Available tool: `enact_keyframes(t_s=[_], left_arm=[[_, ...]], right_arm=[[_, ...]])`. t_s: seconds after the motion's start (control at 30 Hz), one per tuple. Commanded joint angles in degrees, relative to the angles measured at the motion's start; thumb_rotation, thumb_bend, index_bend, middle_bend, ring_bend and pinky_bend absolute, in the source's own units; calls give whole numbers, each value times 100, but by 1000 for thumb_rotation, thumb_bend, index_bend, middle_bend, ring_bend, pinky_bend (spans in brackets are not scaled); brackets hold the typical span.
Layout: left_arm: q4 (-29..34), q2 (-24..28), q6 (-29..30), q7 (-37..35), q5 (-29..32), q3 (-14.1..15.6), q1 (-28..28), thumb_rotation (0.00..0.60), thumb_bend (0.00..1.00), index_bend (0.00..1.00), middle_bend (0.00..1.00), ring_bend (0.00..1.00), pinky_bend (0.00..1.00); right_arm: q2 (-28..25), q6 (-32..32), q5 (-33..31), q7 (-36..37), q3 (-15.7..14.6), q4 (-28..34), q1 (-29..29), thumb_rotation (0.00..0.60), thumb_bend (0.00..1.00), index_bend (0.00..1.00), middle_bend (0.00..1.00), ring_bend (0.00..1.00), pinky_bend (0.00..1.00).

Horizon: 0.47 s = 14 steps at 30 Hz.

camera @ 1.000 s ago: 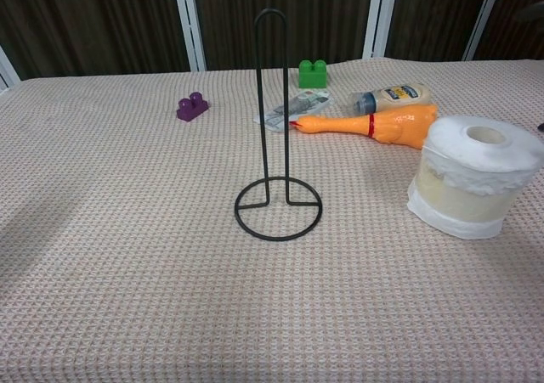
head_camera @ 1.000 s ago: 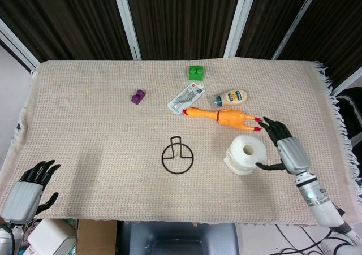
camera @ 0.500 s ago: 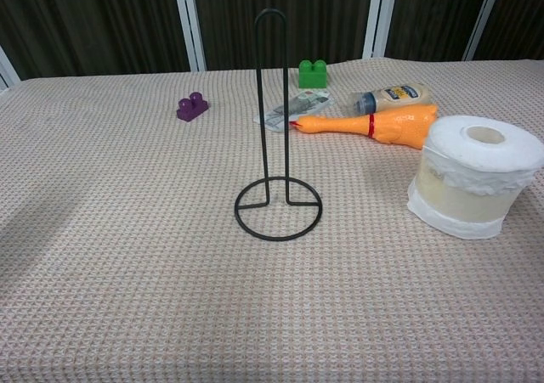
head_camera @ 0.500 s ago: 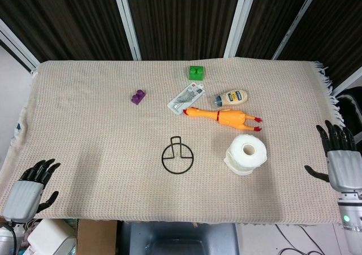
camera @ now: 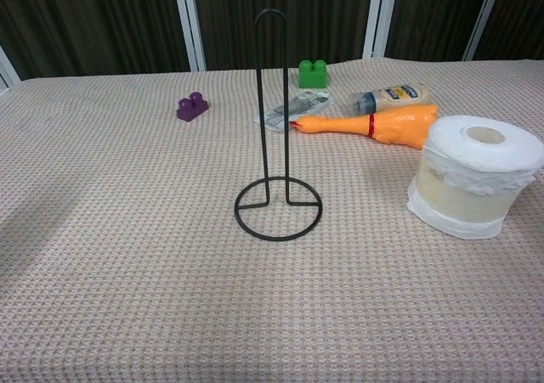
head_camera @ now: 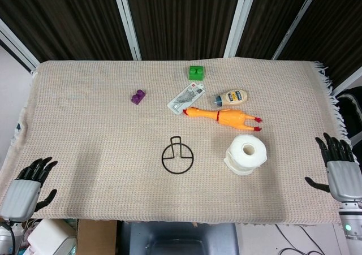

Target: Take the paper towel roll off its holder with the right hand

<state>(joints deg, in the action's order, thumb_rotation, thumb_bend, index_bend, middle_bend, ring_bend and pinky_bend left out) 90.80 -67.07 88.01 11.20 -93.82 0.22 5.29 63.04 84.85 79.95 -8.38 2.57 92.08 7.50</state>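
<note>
Grey-backed left hand (head_camera: 22, 188) lies empty, fingers apart, at the table's near-left corner. We find the wire holder (camera: 278, 128) bare; the paper towel roll (camera: 473, 176) stands on the cloth well apart. Right hand (head_camera: 341, 174) is released, far right. Task judged complete.

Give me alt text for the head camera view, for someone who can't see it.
Seen from above, a paper towel roll stands on a beige cloth-covered table, apart from the empty wire holder. Both robot hands, left hand and right hand, sit open at the near corners. Behind lie a rubber chicken, mayonnaise bottle, small packet, and purple block and green block.
</note>
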Motion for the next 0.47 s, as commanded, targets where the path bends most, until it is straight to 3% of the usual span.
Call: enact_keyframes(t_s=[0.03, 0.47], left_arm=[[12, 0, -31, 22, 10, 1, 14, 600, 302, 179, 131, 122, 282], [20, 15, -31, 11, 37, 8, 1, 600, 302, 179, 131, 123, 283]], right_arm=[[-12, -17, 16, 51, 31, 9, -15, 600, 81, 0, 0, 0, 0], [-9, -111, 88, 144, 81, 23, -45, 600, 81, 0, 0, 0, 0]])
